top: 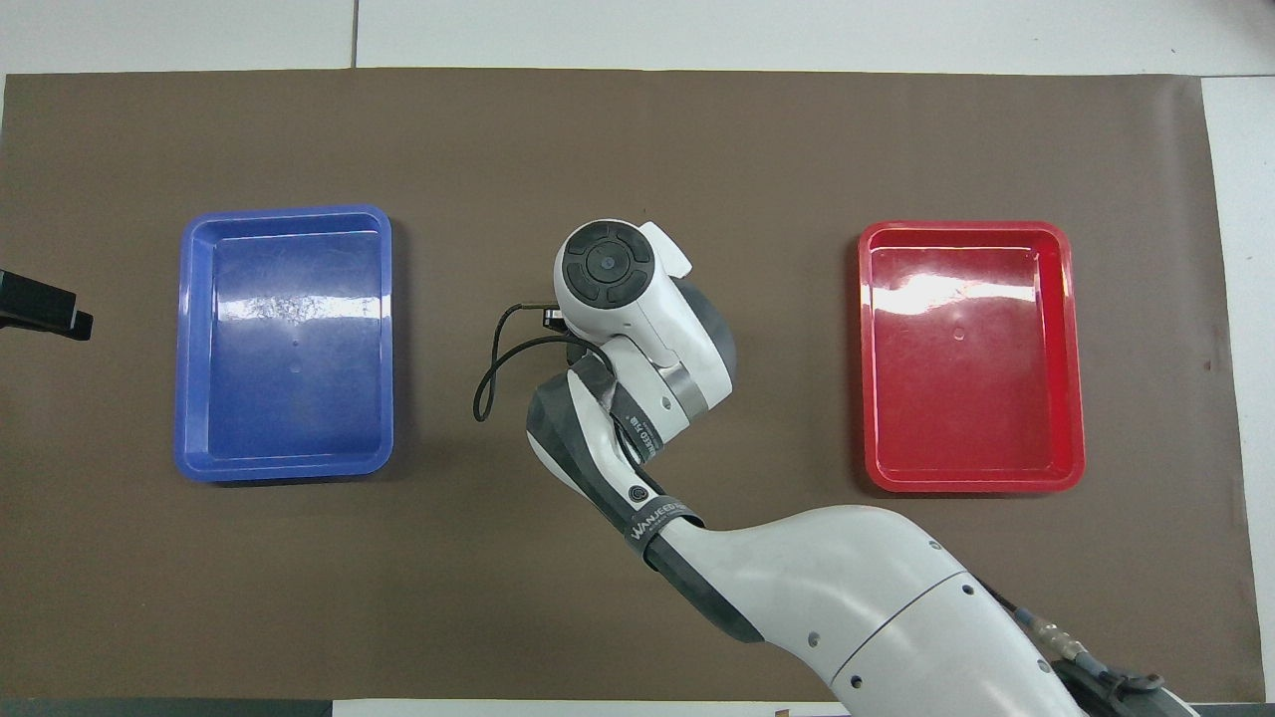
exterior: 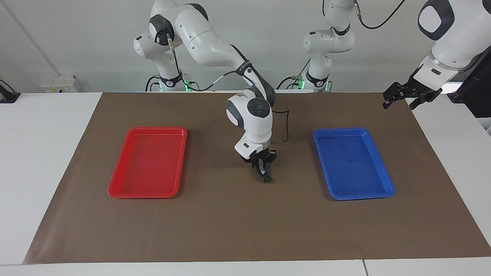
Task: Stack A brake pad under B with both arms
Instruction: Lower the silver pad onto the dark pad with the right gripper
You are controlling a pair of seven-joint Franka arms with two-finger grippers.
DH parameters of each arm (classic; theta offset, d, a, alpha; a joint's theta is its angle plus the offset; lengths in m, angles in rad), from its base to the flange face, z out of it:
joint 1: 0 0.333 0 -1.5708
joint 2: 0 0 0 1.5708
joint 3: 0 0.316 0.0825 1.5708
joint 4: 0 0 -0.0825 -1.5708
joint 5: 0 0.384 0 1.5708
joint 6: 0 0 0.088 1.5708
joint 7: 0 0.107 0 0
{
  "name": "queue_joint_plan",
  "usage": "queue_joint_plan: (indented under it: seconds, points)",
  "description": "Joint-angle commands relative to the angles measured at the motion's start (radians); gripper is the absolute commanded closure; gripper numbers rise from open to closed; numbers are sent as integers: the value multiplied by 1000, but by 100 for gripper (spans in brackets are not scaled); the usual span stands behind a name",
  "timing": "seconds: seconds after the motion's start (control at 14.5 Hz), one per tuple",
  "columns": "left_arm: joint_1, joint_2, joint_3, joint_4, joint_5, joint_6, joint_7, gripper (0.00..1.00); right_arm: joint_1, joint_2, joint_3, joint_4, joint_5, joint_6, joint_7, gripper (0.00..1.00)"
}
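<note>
My right gripper hangs point-down over the middle of the brown mat, between the two trays. It is shut on a short dark brake pad, seen edge-on, which looks like the A brake pad. The pad's lower end is at or just above the mat; I cannot tell whether it touches. In the overhead view the right arm's wrist hides both gripper and pad. B is out of view. My left gripper waits open and raised over the mat's corner at the left arm's end; its tip shows in the overhead view.
A red tray lies toward the right arm's end and a blue tray toward the left arm's end, with nothing in either. A black cable loops from the right wrist above the mat.
</note>
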Motion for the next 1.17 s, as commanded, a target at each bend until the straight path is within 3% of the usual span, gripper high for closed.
queue_joint_plan:
  seconds: [0.0, 1.1]
  points:
    - [8, -27, -6, -27, 14, -5, -11, 1, 0, 7, 8, 22, -16, 22, 17, 100]
    - [8, -27, -5, -27, 14, -5, -11, 1, 7, 16, 6, 19, -17, 45, 55, 100]
